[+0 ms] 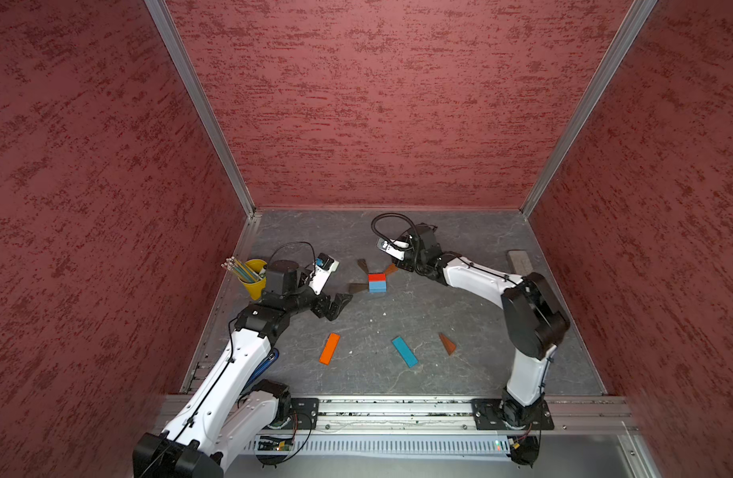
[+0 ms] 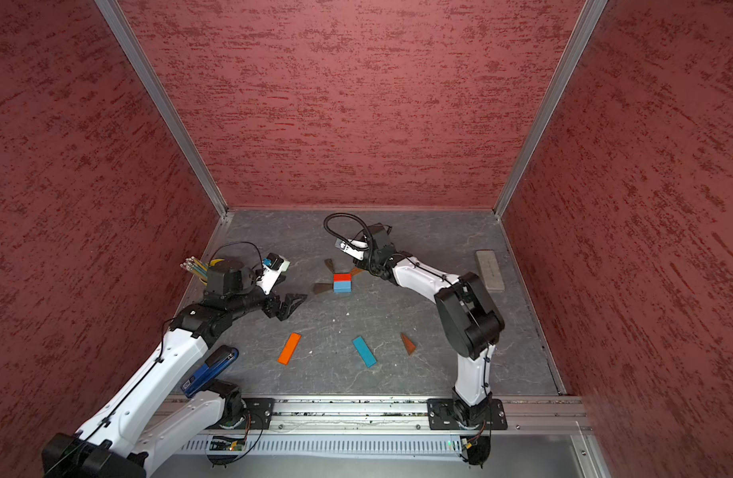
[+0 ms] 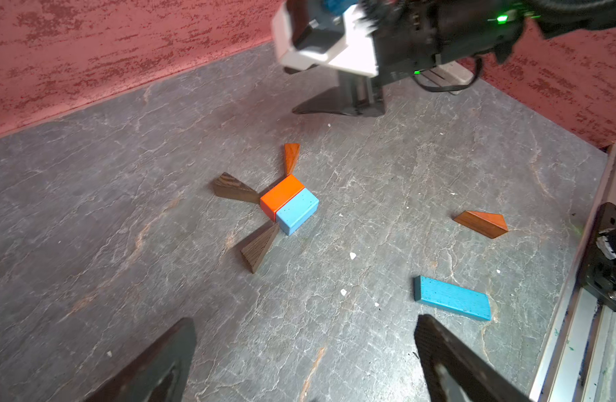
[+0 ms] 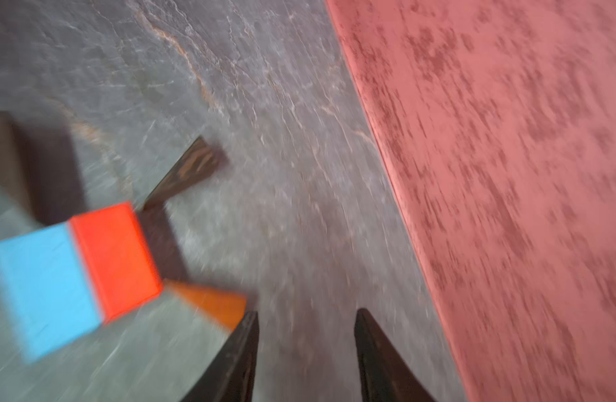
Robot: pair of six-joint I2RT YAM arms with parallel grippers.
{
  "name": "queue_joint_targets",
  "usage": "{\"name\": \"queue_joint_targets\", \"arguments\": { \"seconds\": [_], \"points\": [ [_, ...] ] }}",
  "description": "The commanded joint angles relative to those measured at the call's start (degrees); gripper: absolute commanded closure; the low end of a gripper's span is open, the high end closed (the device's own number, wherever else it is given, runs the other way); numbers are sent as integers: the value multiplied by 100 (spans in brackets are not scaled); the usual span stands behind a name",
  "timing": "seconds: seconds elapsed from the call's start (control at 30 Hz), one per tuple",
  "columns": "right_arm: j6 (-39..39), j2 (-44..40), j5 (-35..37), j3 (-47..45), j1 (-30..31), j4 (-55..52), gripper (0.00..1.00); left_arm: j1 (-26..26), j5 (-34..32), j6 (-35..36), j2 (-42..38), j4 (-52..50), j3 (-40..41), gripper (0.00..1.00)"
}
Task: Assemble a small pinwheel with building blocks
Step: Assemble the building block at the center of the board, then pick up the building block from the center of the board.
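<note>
Blurred orange wedge [image 4: 209, 304], partly hidden

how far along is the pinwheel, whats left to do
Done: two dark wedges and one orange-brown wedge sit at corners of the red-and-blue cube. In hand: nothing; the right gripper has its fingers apart beside the orange-brown wedge, the left gripper is open and empty. Left: the fourth wedge, then the blue bar and orange bar for the stem, all lying loose.
</note>
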State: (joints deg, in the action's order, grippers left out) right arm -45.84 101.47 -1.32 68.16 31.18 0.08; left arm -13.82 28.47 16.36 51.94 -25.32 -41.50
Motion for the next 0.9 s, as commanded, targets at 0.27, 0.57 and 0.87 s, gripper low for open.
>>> {"name": "queue_joint_targets", "arguments": {
  "seconds": [0.27, 0.57, 0.87],
  "points": [
    [1681, -2897, 988, -1631, -188, -2212, 41, -719, 967, 446, -234, 261, 211, 0],
    [868, -2935, 507, -2104, -183, -4037, 55, -1385, 885, 888, -690, 119, 422, 0],
    [1032, -3614, -611, -2393, -187, -4859, 49, -1719, 774, 1162, -873, -60, 467, 0]
  ]
}}
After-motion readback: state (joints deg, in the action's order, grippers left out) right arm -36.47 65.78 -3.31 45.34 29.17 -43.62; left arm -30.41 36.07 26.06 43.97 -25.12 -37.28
